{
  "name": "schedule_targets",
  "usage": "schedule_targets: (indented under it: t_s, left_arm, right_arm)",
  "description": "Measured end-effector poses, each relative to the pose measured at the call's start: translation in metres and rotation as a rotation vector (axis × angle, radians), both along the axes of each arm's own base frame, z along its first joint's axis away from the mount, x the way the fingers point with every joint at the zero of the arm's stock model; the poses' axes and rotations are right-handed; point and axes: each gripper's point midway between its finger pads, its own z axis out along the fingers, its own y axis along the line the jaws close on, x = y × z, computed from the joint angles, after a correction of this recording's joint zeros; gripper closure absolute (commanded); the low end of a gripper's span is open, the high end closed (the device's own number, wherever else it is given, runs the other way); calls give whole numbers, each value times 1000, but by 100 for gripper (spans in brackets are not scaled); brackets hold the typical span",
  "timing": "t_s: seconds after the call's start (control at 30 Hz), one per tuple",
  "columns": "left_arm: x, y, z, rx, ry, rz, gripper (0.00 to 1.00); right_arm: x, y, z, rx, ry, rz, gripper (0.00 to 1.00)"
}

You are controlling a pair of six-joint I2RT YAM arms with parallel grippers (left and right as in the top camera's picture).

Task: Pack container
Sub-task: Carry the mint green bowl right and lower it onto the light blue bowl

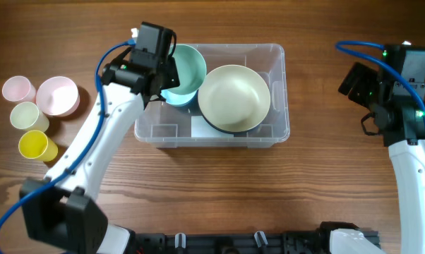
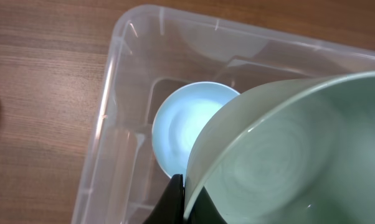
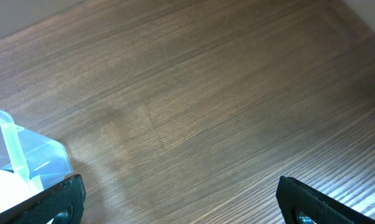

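At the middle of the counter (image 1: pixel 325 176) we see the container (image 1: pixel 212 140), a cream bowl (image 1: pixel 234 97) in its right half. Our left gripper (image 2: pixel 184 199) is clamped on a tilted mint bowl (image 1: pixel 191 67) over its left half. The left wrist view shows a small pale-blue bowl (image 2: pixel 181 124) beneath, mostly hidden from overhead. Our right gripper (image 3: pixel 181 190) gapes wide, empty.

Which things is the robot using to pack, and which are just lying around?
In the job: container, mint bowl held by left gripper, blue bowl and cream bowl inside.
Lying about: pink cup, pink bowl, pale yellow cup, yellow cup.
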Motion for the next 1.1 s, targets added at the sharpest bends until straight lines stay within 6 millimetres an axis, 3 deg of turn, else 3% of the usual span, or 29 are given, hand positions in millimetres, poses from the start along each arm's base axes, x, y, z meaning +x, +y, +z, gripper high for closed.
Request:
schedule_targets:
  t_s: [0.4,0.6,0.87,0.9,1.0,1.1]
  left_arm:
    - [7,-1,-49,53,103,-11,96]
    - [10,3,-59,80,119,-1,96]
    - [11,7,-60,96,116,10,96]
    - [11,7,-60,96,115,10,90]
    - [12,7,-59,103,113,3,46]
    - [12,7,-59,103,112,5,29]
  right_arm:
    - [0,0,0,0,0,0,0]
    - [0,0,0,0,0,0,0]
    - [0,0,0,0,0,0,0]
    - [0,0,0,0,0,0,0]
    - [0,0,0,0,0,0,0]
    - [0,0,0,0,0,0,0]
